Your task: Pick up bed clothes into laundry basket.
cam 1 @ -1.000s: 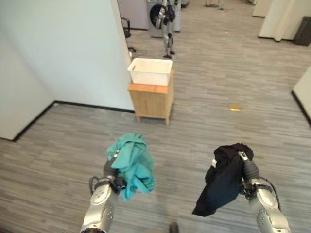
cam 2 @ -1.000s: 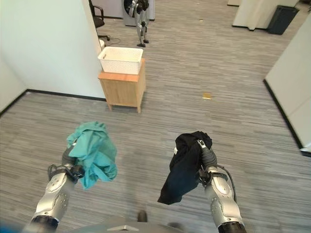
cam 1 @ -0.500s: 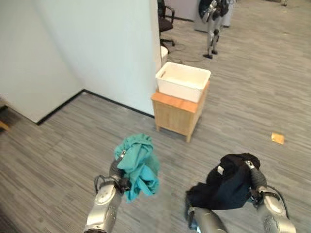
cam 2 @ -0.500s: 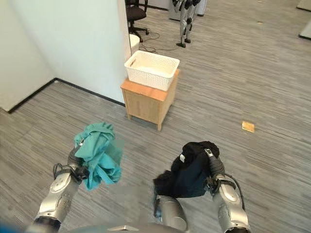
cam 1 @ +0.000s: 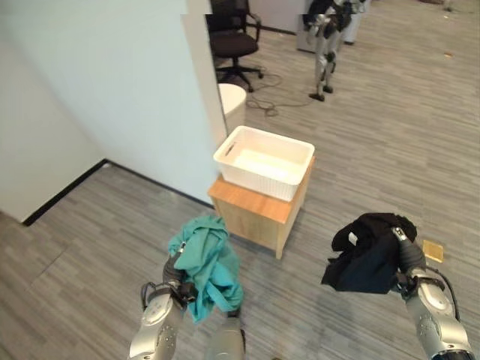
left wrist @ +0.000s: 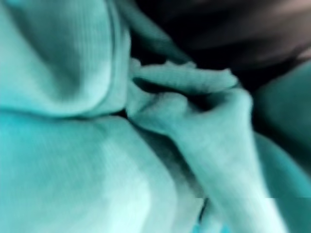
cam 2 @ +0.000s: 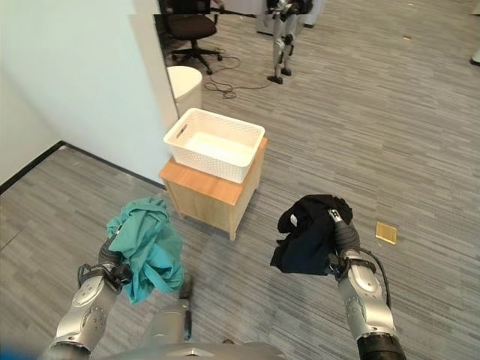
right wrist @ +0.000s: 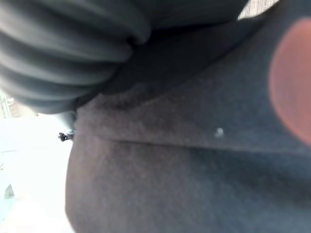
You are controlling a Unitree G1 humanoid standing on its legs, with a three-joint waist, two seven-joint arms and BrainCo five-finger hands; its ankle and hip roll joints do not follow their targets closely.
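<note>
No readable writing anywhere you look. Your left hand [cam 1: 174, 279] is bunched round the teal garment [cam 1: 206, 262], which hangs from it above the floor; your right hand [cam 2: 346, 244] carries the black garment [cam 2: 309, 232], though you cannot tell how its fingers sit under the cloth. The left wrist view gives you teal folds [left wrist: 97, 121] close up, the right wrist view dark fabric [right wrist: 194, 170]. Compared with half a second ago, the white laundry basket [cam 1: 264, 161] on the wooden cabinet [cam 1: 259, 217] sits nearer and more centred between your arms; the black office chair [cam 1: 232, 41] now shows more fully behind.
</note>
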